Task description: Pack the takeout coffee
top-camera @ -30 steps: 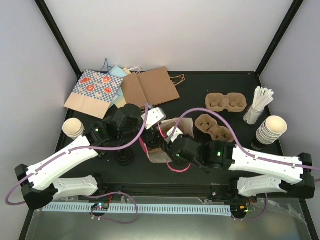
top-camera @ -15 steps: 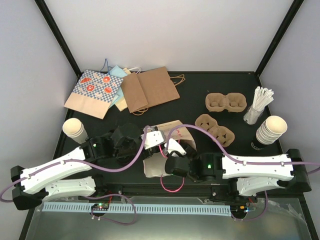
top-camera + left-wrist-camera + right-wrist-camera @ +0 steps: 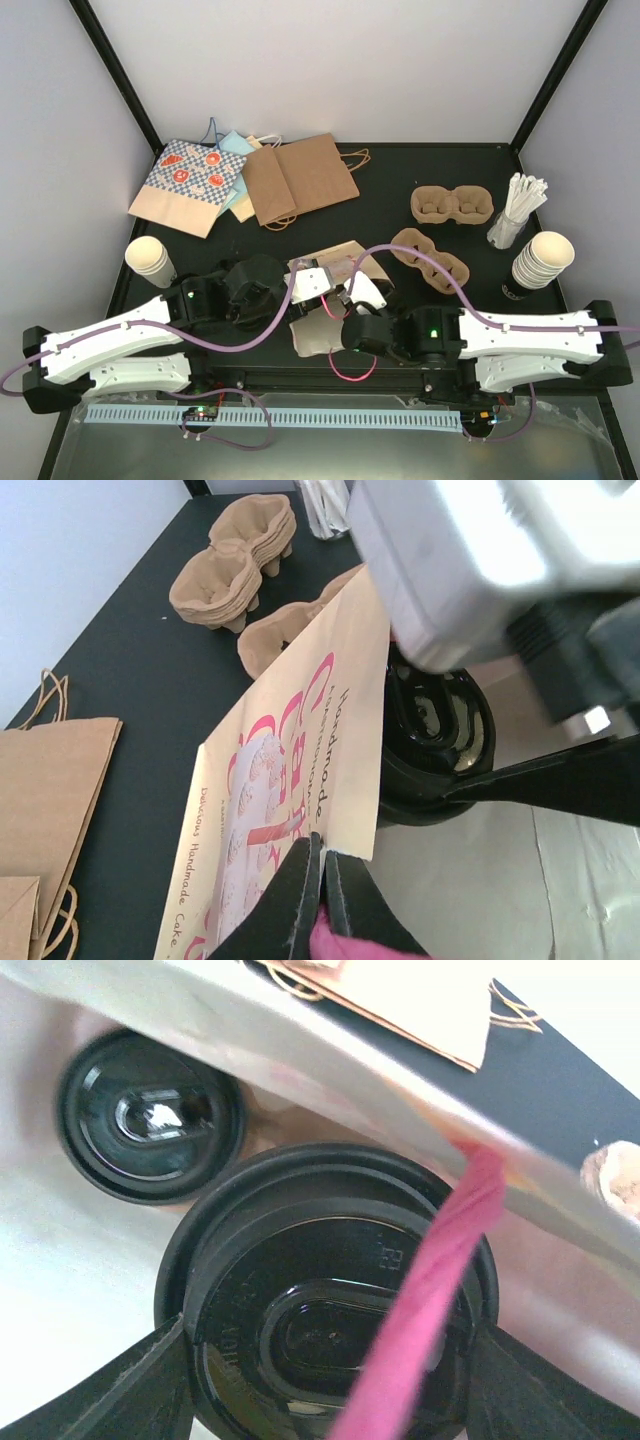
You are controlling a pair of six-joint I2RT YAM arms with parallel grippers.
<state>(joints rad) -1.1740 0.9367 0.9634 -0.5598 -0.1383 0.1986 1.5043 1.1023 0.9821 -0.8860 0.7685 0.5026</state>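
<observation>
Fingers of your left gripper point(image 3: 322, 858) are pressed tight together on the top edge of the printed bag point(image 3: 290, 780), a cream paper bag with pink lettering. They pinch the rim just beside a pink handle point(image 3: 350, 945).

Your right gripper point(image 3: 330, 1360) is down inside that bag. Its fingers point(image 3: 125, 1388) stand fairly wide and are closed against opposite sides of a lidded cup point(image 3: 300, 1260). From the wrist you see only its round black lid, with a pink handle strap lying across it. A second lidded cup point(image 3: 150, 1115) also stands inside the bag, just beside the held one and not touching it.

From above, the bag sits between your two wrists, and the right wrist hides both cups.

Two pulp cup carriers point(image 3: 452, 205) lie behind and to the right of the bag, one near it and one farther back. A flat brown bag point(image 3: 300, 178) and a patterned bag point(image 3: 190, 180) lie behind the printed bag, toward the left. A stack of lidless cups point(image 3: 148, 257) stands well left of it. A second lidless stack point(image 3: 545, 258) stands well to its right, next to a clear holder of white sticks point(image 3: 518, 205).
</observation>
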